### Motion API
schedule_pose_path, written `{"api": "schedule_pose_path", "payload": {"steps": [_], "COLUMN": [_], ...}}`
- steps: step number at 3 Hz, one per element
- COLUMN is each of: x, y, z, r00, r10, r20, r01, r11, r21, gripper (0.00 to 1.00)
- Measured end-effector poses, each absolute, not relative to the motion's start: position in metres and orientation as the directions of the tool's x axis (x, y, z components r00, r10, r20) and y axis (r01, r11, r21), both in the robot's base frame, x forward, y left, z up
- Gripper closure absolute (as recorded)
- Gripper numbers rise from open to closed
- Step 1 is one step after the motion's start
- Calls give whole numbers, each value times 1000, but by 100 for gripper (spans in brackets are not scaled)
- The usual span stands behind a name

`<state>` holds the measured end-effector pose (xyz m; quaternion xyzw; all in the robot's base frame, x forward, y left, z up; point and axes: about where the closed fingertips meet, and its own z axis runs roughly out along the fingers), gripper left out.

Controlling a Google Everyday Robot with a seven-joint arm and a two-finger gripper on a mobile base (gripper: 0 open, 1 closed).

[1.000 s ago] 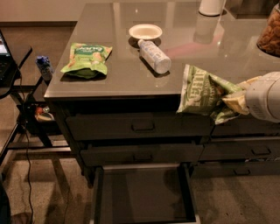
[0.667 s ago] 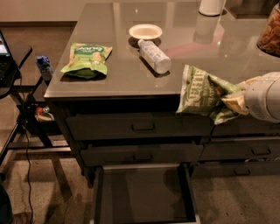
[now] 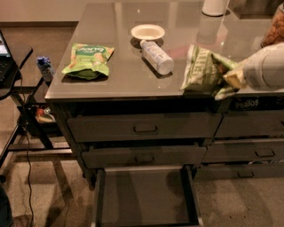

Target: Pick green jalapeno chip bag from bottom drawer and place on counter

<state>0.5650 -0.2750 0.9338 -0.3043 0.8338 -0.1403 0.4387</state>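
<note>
The green jalapeno chip bag [image 3: 203, 68] is a crinkled olive-green bag with pale lettering. It is held at the front right edge of the counter [image 3: 124, 75], partly over the edge. My gripper [image 3: 227, 79] is shut on the bag's right side, with the pale arm coming in from the right. The bottom drawer [image 3: 144, 197] is pulled out below, and its dark interior shows nothing inside.
A brighter green bag [image 3: 88, 60] lies on the counter's left. A white bowl [image 3: 147, 32] and a lying white bottle [image 3: 156, 56] sit mid-counter, and a white cup [image 3: 214, 6] stands at the back. Two shallower handled drawers [image 3: 144, 128] are shut. A black side desk [image 3: 13, 66] stands left.
The gripper and chip bag have lifted slightly and now sit a little less over the counter edge. Nothing else has moved.
</note>
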Motion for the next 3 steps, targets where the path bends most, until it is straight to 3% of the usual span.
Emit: {"api": "schedule_pose_path", "payload": {"steps": [1, 3], "x": [641, 640], "y": [-295, -293], "z": [941, 944], "r00": [-470, -465], "r10": [-612, -613], "r20": [-636, -639], "r01": [-345, -344], "r11": [790, 790], "r21": [-506, -508], "gripper": [100, 100]}}
